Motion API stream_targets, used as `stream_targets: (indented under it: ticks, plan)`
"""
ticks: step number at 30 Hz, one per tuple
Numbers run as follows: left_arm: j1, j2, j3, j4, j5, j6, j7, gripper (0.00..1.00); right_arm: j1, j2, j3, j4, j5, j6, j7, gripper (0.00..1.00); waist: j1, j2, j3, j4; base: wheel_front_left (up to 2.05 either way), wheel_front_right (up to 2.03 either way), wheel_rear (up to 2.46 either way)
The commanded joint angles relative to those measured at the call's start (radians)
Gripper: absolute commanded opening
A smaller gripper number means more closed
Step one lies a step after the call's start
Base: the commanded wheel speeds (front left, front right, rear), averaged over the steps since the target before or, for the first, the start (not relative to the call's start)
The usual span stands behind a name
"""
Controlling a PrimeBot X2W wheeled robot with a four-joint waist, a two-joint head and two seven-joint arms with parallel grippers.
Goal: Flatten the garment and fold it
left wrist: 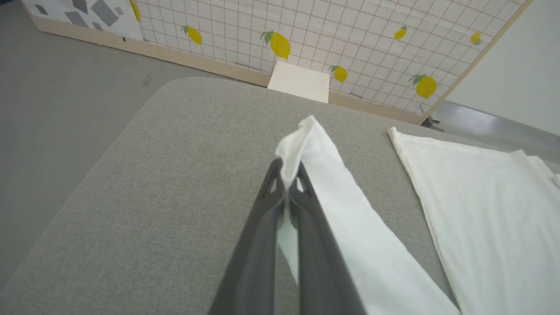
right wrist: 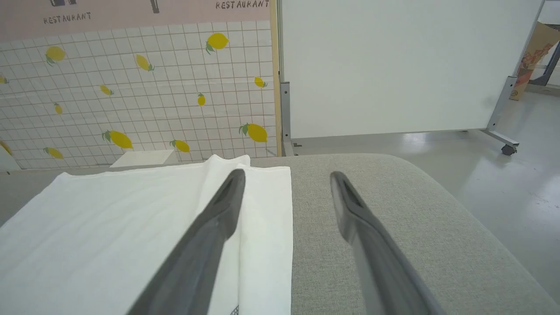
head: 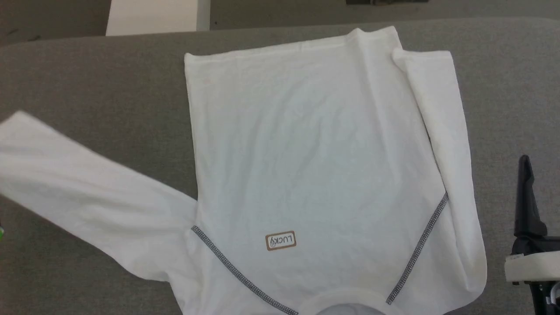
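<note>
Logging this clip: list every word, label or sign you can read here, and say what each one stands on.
"LUCKY": on the brown-bordered patch sewn to the white garment; it reads upside down in the head view.
"RESTAURANT": on the pink wall panel, printed twice, in the right wrist view.
Print on the cardboard piece at the far right: too small to read.

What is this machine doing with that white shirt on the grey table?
A two-armed robot is partway through folding a white shirt spread on a grey padded table. Its left gripper is shut on the end of one sleeve and holds it stretched out to the side of the shirt's body. The other sleeve already lies folded in over the body. The right gripper is open and holds nothing, poised by that folded edge.
</note>
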Motion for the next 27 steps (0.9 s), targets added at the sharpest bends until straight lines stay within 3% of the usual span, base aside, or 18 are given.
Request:
stream_targets:
  ticks: [1,7,12,17,23,27]
  plan:
    - [0.051,-0.013,0.018,-0.016,-0.017,0.01,-0.01,0.0,0.015,0.001,-0.004,-0.001,0.01,-0.002,0.003,1.0,0.0,0.0,-0.111,0.031,0.0,0.0,0.0]
    - [0.176,-0.054,0.084,-0.101,-0.07,0.026,-0.035,0.0,0.052,0.001,-0.009,-0.008,0.02,-0.002,0.015,1.0,0.0,0.0,-0.17,0.055,0.0,0.0,0.0]
    - [0.163,-0.064,0.111,-0.224,-0.115,0.044,-0.019,0.0,0.065,0.001,-0.018,-0.026,0.024,-0.002,0.025,1.0,0.0,0.0,-0.184,0.063,0.0,0.0,0.0]
    - [0.125,-0.051,0.104,-0.362,-0.129,0.089,0.023,0.0,0.068,0.001,-0.024,-0.038,0.032,-0.002,0.026,1.0,0.0,0.0,-0.176,0.058,0.0,0.0,0.0]
    - [0.047,-0.091,-0.002,-0.534,-0.149,0.144,0.073,0.0,0.063,0.001,-0.038,-0.04,0.045,-0.002,0.02,1.0,0.0,0.0,-0.153,0.042,0.0,0.0,0.0]
    - [-0.035,-0.134,-0.145,-0.639,-0.142,0.159,0.117,0.0,0.05,0.001,-0.064,-0.049,0.042,-0.002,0.02,1.0,0.0,0.0,-0.141,0.031,0.0,0.0,0.0]
